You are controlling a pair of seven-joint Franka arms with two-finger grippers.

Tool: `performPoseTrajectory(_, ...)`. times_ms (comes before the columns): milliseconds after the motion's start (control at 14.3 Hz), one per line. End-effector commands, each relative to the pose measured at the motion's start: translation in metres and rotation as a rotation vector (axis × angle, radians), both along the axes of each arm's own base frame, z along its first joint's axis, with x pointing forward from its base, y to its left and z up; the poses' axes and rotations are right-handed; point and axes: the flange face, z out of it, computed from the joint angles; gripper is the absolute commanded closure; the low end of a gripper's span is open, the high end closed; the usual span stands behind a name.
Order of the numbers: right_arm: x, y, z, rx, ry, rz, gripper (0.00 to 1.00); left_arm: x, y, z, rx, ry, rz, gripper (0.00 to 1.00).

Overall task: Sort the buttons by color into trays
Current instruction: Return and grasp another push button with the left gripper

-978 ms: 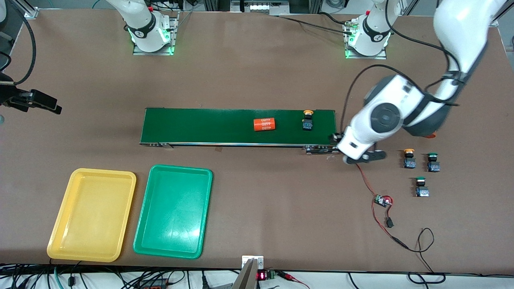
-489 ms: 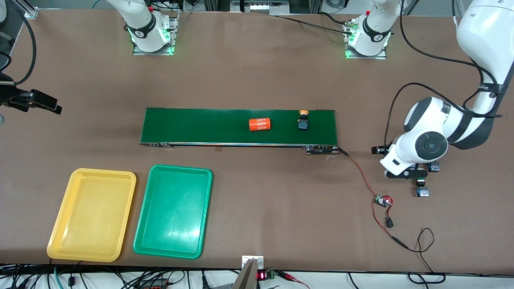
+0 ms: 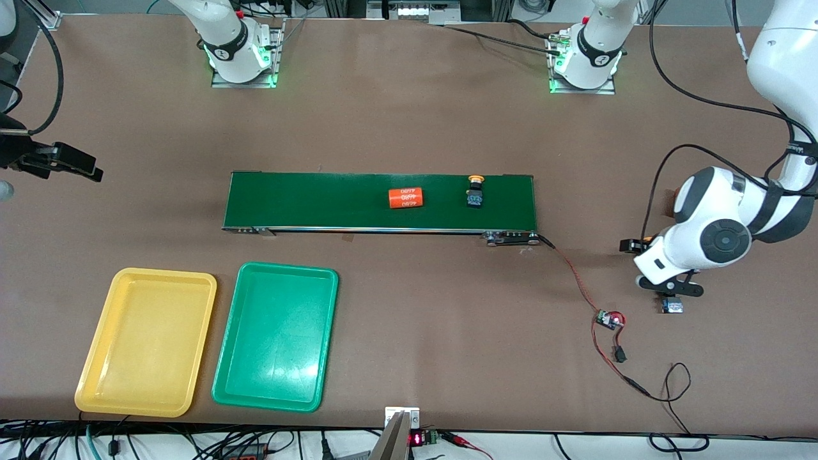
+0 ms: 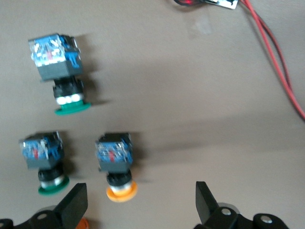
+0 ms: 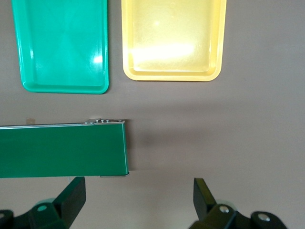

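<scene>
Hovering with fingers spread past the right arm's end of the belt, the right gripper (image 5: 136, 202) holds nothing. The yellow tray (image 3: 146, 342) and green tray (image 3: 275, 335) lie along the table's (image 3: 409, 115) front-camera edge. One yellow-capped button (image 3: 474, 191) rides the conveyor belt (image 3: 319, 201). The left gripper (image 4: 140, 200), released, hangs over three buttons (image 4: 114, 164) near the left arm's end.

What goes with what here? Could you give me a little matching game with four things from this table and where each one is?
Things:
1. orange cylinder
2. yellow tray
3. left gripper
4. green tray

Places:
A. over the three buttons on the bare table, fingers open
B. lying on the dark green belt
C. at the right arm's end of the table, outermost
D. between the yellow tray and the table's middle

Pairs: 1-B, 2-C, 3-A, 4-D
</scene>
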Motion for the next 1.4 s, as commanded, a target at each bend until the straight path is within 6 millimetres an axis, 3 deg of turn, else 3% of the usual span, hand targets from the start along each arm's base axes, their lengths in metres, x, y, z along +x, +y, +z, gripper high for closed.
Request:
performPoseTrajectory(0,0.004,0.013,-0.005,0.011,0.021,0.019,0.0,-0.003,0.014,-0.012,-0.019,-0.028,-0.038,0.0)
performPoseTrajectory(140,-0.002,0.016,-0.01,0.014,0.07,0.025,0.0,-0.004,0.032,-0.022,-0.016,-0.051,-0.015,0.0)
performPoseTrajectory(419,-0.002,0.018,-0.012,0.036,0.08,0.027,0.0,-0.009,0.04,-0.047,0.001,-0.076,-0.042,0.05)
performPoseTrajectory(489,-0.003,0.017,-0.009,0.037,0.075,0.034,0.0,-0.01,0.04,-0.052,-0.004,-0.071,-0.037,0.1)
performPoseTrajectory(769,-0.01,0.02,-0.03,0.04,0.12,0.025,0.0,-0.016,0.037,-0.059,-0.005,-0.052,-0.019,0.49)
performPoseTrajectory(839,-0.01,0.022,-0.033,0.046,0.112,0.025,0.0,-0.02,0.035,-0.063,-0.001,-0.041,-0.015,0.62)
performPoseTrajectory(978,-0.014,0.026,-0.038,0.065,0.083,-0.025,0.0,-0.021,0.034,-0.062,0.003,-0.034,-0.015,0.82)
performPoseTrajectory(1188,-0.043,0.056,-0.057,0.061,0.001,-0.106,0.0,-0.02,0.026,-0.043,0.027,-0.012,-0.029,0.82)
performPoseTrajectory(1328,-0.057,0.075,-0.066,0.055,-0.017,-0.145,0.0,-0.019,-0.007,-0.012,0.045,0.022,-0.074,0.81)
